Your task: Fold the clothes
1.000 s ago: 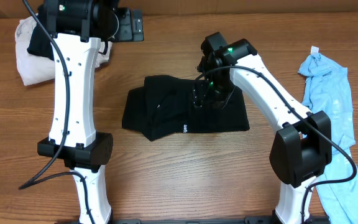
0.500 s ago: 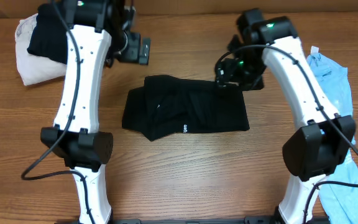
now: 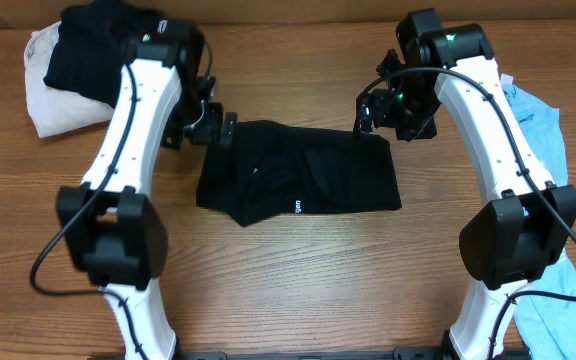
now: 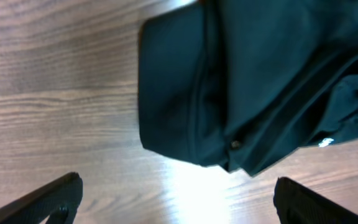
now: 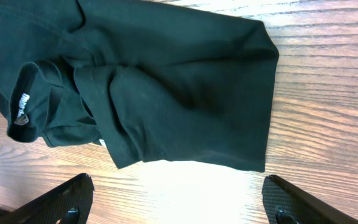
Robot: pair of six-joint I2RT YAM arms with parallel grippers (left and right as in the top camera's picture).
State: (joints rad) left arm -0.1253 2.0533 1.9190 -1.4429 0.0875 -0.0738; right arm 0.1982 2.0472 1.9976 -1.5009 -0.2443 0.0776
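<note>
A black garment (image 3: 298, 178) lies folded into a rough rectangle in the middle of the table. It also shows in the left wrist view (image 4: 253, 81) and the right wrist view (image 5: 154, 81). My left gripper (image 3: 211, 125) is open and empty, just above the garment's far left corner (image 4: 178, 202). My right gripper (image 3: 380, 115) is open and empty, just above the garment's far right corner (image 5: 179, 199). A light blue garment (image 3: 538, 190) lies crumpled along the right edge. A black piece on a white one (image 3: 68, 75) is piled at the far left.
The wooden table (image 3: 298, 280) runs to the front edge. Both arm bases (image 3: 128, 240) (image 3: 503, 240) stand at the near side, left and right of the black garment.
My right gripper has opened wider and lifted back to the black garment's far right corner. My left arm has swung down from the far edge to the garment's far left corner.
</note>
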